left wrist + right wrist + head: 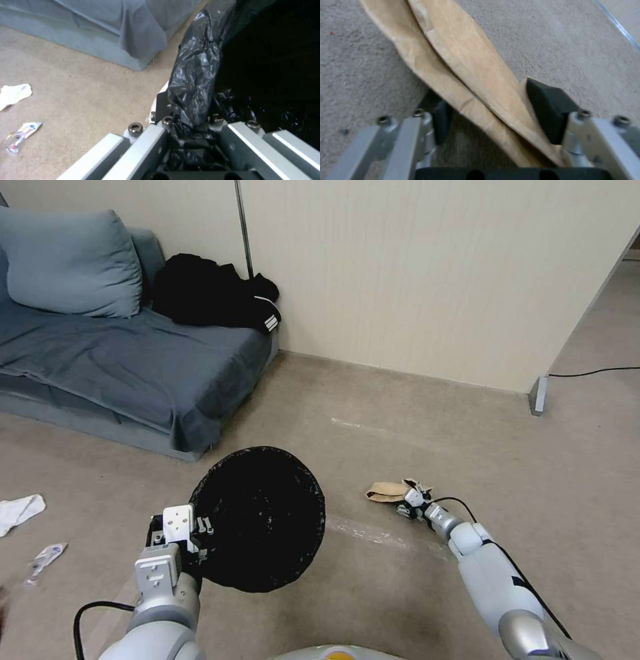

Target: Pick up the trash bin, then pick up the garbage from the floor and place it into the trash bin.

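The trash bin, lined with a black bag, hangs tilted above the floor, its mouth facing me. My left gripper is shut on its rim, pinching the folded bag. On the carpet to the right lies a flat brown paper bag. My right gripper is low over its near end, open, with the bag lying between the two black pads and touching one of them. Further garbage lies at the left: a white tissue and a small wrapper.
A grey-blue sofa with black clothes stands at the back left, its corner close to the bin. A beige wall closes the back, ending in a post foot; a black cable runs beyond.
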